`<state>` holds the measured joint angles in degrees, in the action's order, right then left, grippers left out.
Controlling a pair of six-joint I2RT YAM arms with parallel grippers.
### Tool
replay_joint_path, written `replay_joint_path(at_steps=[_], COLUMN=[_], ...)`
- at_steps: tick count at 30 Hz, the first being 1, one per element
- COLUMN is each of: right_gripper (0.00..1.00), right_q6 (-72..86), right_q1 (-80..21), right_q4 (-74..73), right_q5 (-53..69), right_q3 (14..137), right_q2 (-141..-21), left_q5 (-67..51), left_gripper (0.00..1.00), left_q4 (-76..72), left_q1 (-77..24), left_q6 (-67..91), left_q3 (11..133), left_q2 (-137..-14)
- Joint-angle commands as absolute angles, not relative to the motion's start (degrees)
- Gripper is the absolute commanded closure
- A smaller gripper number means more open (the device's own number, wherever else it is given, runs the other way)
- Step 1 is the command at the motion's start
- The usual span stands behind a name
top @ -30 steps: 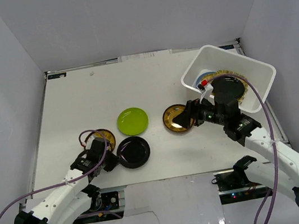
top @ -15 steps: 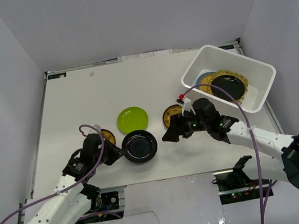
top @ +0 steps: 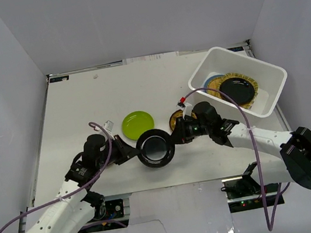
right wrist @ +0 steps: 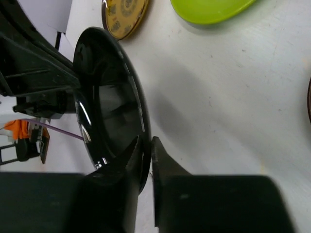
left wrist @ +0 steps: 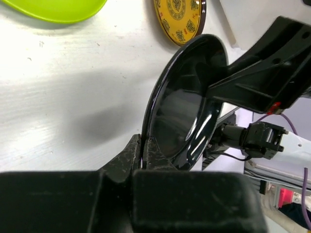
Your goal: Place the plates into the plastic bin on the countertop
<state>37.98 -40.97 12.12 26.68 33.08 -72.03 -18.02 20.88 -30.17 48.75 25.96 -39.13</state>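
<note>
Now | black plate [top: 153, 148] face-up | left pincer [top: 136, 153], right pincer [top: 172, 140] on opposite rims

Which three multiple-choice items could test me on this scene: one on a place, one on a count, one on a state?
1. Where is the black plate that is outside the bin?
A. Lying flat beside the bin
B. Leaning on the bin's wall
C. Held between the two grippers

2. How many black plates show in the top view?
A. Two
B. One
C. Four

3. What is the right gripper doing?
A. Hanging open over the bin
B. Pinching the black plate's rim
C. Shut on nothing

Answers:
1 C: the left gripper and the right gripper each grip the plate's rim, on opposite sides.
2 A: one is held, and a second black plate lies in the bin.
3 B: in the right wrist view, its fingers close on the rim.
</note>
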Motion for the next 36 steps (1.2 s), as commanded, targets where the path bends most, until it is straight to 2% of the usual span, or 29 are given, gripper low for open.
replay_joint_path(at_steps=[1, 3, 4, 5, 7, 12, 16, 19, 22, 29, 32, 34, 36], right_gripper=[0.92, 0.92, 0.92, 0.92, 0.92, 0.92, 0.92, 0.92, 0.92, 0.91, 0.85, 0.7, 0.5], right_q6=[41.0, 41.1, 40.9, 40.5, 38.9, 35.4, 31.3, 30.8, 30.7, 30.1, 30.7, 30.8, 31.1], right_q1=[-41.1, -40.6, -39.2, -38.0, -34.5, -14.9, 2.1, 10.3, 15.7, 17.6, 17.6, 17.6, 17.6], right_q4=[16.3, 15.7, 14.4, 13.5, 9.8, 2.3, -3.2, -4.9, -4.9, -5.4, -5.0, -5.2, -5.3], right_q5=[24.9, 22.9, 22.0, 20.8, 19.8, 13.5, 2.7, 1.8, 3.0, 2.6, 4.1, 4.0, 4.0], right_q3=[35.9, 37.5, 38.7, 41.8, 45.7, 56.7, 58.0, 56.0, 53.5, 51.8, 51.4, 51.4, 51.3], right_q2=[-70.1, -69.6, -68.8, -68.6, -67.2, -63.6, -63.1, -64.6, -66.6, -73.0, -75.0, -75.5, -75.1], left_q5=[-22.2, -21.3, -18.9, -17.5, -12.0, -1.3, -1.2, -1.1, 2.3, 13.1, 15.1, 16.8, 17.5], left_gripper=[0.71, 0.42, 0.18, 0.1, 0.02, 0.02, 0.02, 0.02, 0.02, 0.02, 0.02, 0.02, 0.02], left_q4=[14.4, 13.8, 14.6, 15.3, 19.1, 28.6, 28.9, 29.2, 31.8, 43.8, 46.4, 47.5, 49.1], left_q1=[-30.3, -30.4, -30.4, -30.3, -30.4, -30.4, -30.4, -30.4, -30.4, -30.4, -30.3, -30.4, -30.3], left_q6=[47.6, 47.3, 47.2, 47.1, 46.9, 47.4, 50.4, 52.6, 56.1, 65.6, 67.2, 68.6, 69.5], left_q3=[27.9, 28.6, 29.1, 29.5, 31.4, 33.2, 29.3, 26.1, 25.1, 26.8, 28.4, 28.8, 29.4], left_q2=[-38.9, -38.6, -38.6, -38.4, -38.1, -38.1, -35.0, -31.8, -28.9, -26.9, -30.0, -31.7, -34.3])
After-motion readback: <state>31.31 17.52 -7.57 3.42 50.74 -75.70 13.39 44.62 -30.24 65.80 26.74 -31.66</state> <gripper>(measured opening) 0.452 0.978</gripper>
